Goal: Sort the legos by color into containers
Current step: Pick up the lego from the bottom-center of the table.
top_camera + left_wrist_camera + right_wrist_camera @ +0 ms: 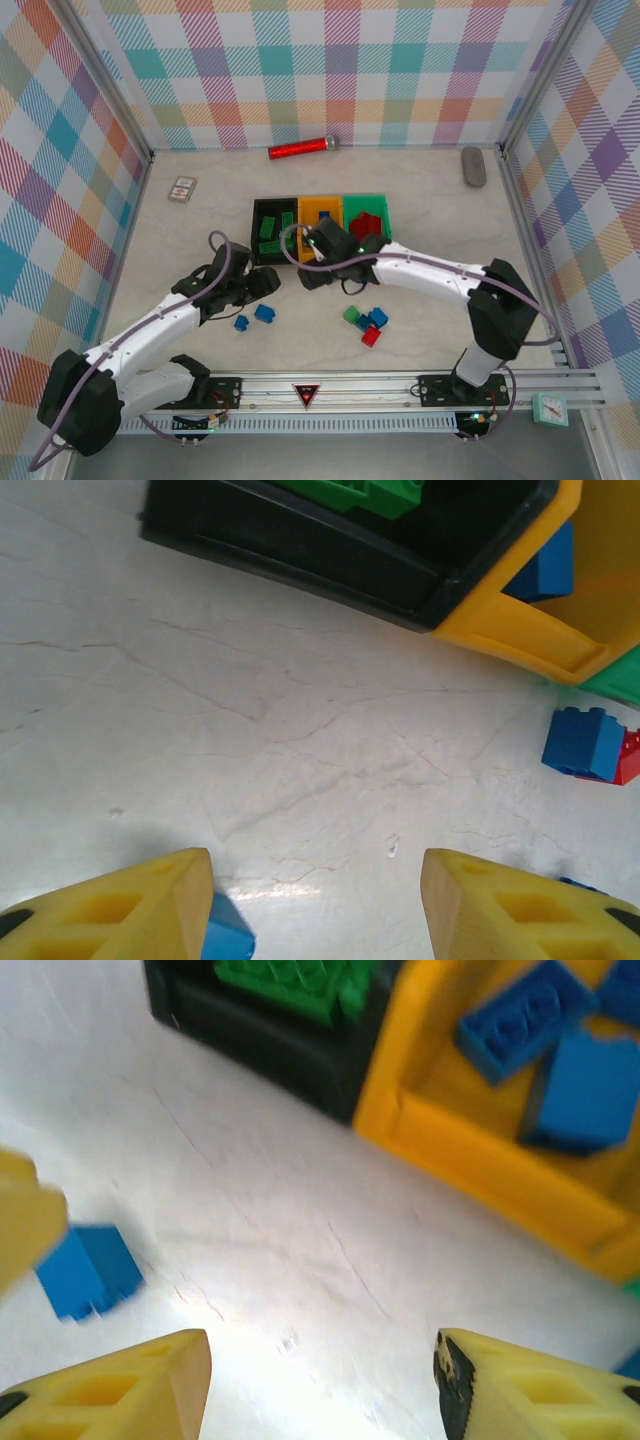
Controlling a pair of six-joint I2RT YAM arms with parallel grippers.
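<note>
Containers (343,200): three open plastic bins joined in a row at mid-table. The black bin (256,225) is on the left, the orange-yellow bin (320,203) in the middle, and the green bin (386,214) on the right. All are rectangular and smooth-walled.
Loose legos: six on the table (430,230), near of the bins. Two blue bricks (265,313) lie to the left. A green brick (351,315), two blue ones (379,318) and a red one (370,336) cluster to the right.
Binned legos: green bricks (290,978) sit in the black bin and three blue bricks (525,1015) in the orange-yellow bin. Red ones (366,225) are in the green bin.
Brick make: glossy hard plastic, blocky, studded on top.
Table surface: pale, with fine crack-like veins.
Other things: one red glittery cylinder (302,148) lies by the far wall. One flat card box (182,188) is far left and one grey oblong (473,166) far right.
Left arm: it stretches from the near-left base toward the centre. The left gripper (315,905) is low, near of the black bin, with its yellow fingers apart and nothing clamped. A blue brick (226,932) lies just beside one finger; I cannot tell whether they touch.
Right arm: the elbow is raised on the right and the forearm reaches left. The right gripper (322,1380) is by the bins' near edge, with its fingers apart and empty.
</note>
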